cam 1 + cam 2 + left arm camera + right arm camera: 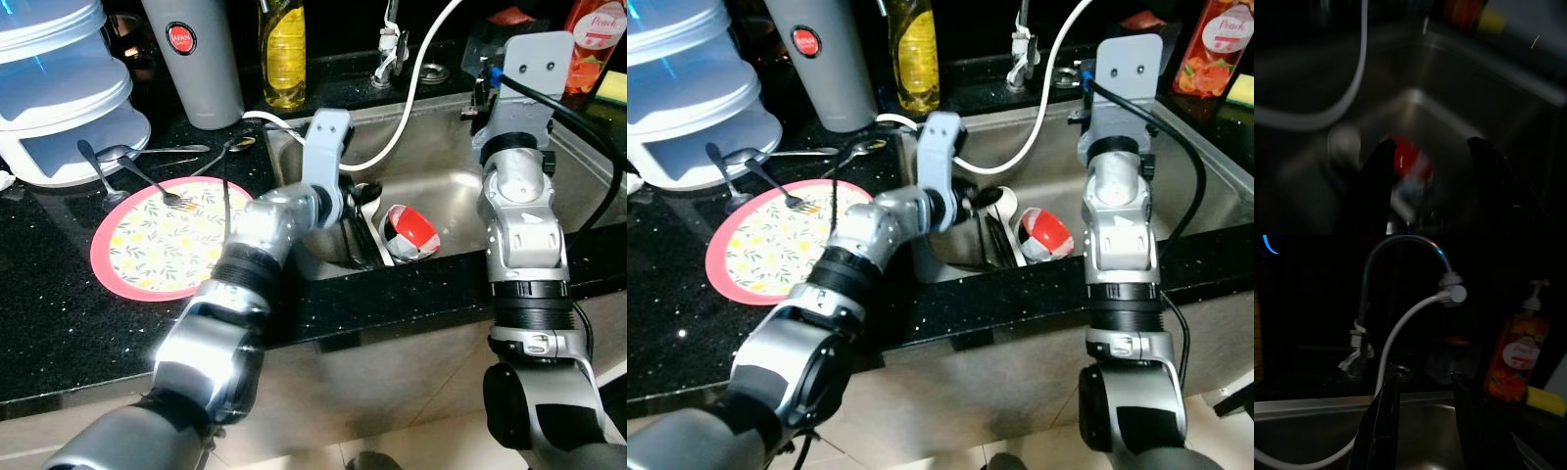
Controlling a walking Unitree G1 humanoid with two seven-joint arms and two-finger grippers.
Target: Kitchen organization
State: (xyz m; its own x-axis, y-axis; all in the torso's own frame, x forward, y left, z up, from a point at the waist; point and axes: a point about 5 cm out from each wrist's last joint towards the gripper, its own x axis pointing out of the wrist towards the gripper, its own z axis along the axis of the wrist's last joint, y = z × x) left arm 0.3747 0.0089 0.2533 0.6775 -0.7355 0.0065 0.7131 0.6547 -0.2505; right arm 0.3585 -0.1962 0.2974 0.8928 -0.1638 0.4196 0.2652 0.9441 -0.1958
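Where the black countertop [59, 323] runs along the robot's left, a white tiered container [59, 93] stands at the back corner, with loose spoons [118, 154] just in front of it and a pink-rimmed floral plate [162, 240] nearer the counter edge; a fork [157, 186] lies with its tines on the plate. Behind these stand a grey tumbler [194, 59] and a bottle of yellow liquid [282, 54]. Reaching over the counter edge, the left gripper [1427, 152] hangs inside the stainless sink [451, 186], fingers [1378, 181] spread apart and holding nothing, to the left of a red-and-white bowl [409, 230] that lies tilted on the sink floor beside some utensils [364, 201]. A white hose [411, 108] loops from the tap [1400, 254] down across the basin. Farther right, the right gripper [1422, 382] is raised over the sink's rear part, fingers parted and empty, pointing toward the tap base. At the far right rear, a peach-labelled pump bottle [1515, 355] stands beside a yellow sponge [1546, 401].
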